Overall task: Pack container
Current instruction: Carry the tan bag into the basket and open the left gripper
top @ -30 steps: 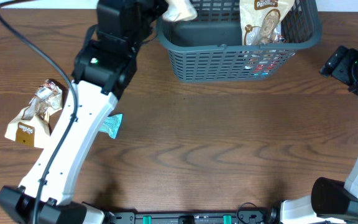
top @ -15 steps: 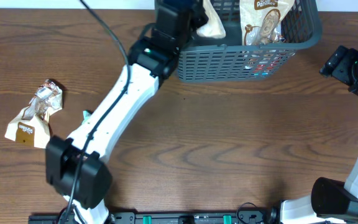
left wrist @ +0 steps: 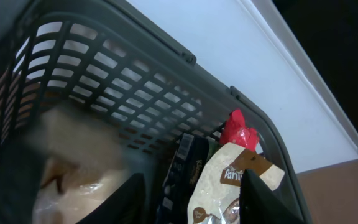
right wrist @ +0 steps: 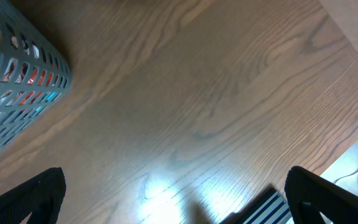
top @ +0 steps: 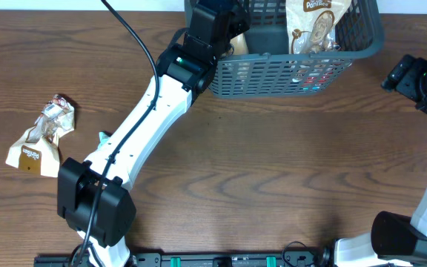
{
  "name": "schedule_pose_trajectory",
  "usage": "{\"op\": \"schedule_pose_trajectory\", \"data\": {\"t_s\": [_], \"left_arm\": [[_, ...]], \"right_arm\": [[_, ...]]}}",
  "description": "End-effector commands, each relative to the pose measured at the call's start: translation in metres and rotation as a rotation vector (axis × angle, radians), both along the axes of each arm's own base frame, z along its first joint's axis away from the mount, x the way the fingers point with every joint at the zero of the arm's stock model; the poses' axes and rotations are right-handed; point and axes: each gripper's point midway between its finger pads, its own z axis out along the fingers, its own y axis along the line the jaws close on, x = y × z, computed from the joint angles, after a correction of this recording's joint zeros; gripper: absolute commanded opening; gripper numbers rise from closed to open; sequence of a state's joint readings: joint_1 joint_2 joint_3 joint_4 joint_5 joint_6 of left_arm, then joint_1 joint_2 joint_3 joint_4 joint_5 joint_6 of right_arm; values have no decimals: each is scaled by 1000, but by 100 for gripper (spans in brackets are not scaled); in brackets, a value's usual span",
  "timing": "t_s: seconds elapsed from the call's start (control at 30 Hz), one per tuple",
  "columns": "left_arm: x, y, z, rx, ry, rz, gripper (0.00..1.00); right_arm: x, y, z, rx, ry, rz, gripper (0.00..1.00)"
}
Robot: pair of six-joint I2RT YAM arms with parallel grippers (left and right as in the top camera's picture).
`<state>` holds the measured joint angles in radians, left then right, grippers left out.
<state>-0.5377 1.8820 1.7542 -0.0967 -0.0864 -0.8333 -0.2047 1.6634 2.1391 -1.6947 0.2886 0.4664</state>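
The container point(top: 273, 74) is a dark grey-teal slotted basket at the top of the overhead view. My left gripper point(top: 224, 18) hovers over its left end. In the left wrist view its fingers point(left wrist: 129, 199) stand apart with nothing between them, above the container's lattice wall point(left wrist: 104, 68). A pale beige packet point(left wrist: 73, 180), blurred, lies just left of the fingers on the basket floor point(top: 237, 43). A brown-and-white snack packet point(top: 313, 26), a dark packet point(left wrist: 188, 168) and a red packet point(left wrist: 238, 130) also lie inside. My right gripper point(right wrist: 179, 205) is wide open over bare wood, right of the container point(right wrist: 11, 74).
A crumpled brown-and-white packet point(top: 39, 137) lies on the wooden table at the far left. A small teal packet point(top: 102, 136) peeks out beside my left arm. A striped object point(right wrist: 260, 211) shows at the bottom of the right wrist view.
My left arm swung right over the basket with the pale packet. Its jaws then opened and the packet dropped onto the basket floor. The right arm has not moved.
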Motion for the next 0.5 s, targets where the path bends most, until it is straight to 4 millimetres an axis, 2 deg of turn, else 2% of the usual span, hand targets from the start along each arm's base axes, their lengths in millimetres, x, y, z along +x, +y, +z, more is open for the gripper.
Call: {"op": "schedule_pose_trajectory", "data": {"t_s": [0.0, 0.13, 0.27, 0.4, 0.47], "left_arm": [[-1, 6, 29, -14, -57, 15, 40], [-1, 7, 32, -18, -65, 17, 40], [-3, 17, 48, -28, -93, 29, 41], [-14, 45, 87, -27, -163, 57, 41], [-25, 70, 113, -26, -199, 93, 46]], "right_arm": [[-1, -4, 0, -13, 3, -21, 99], [-1, -4, 0, -13, 3, -21, 99], [-1, -5, 0, -13, 3, -21, 99], [-1, -5, 0, -13, 3, -21, 99], [-1, -5, 0, -13, 3, -21, 99]]}}
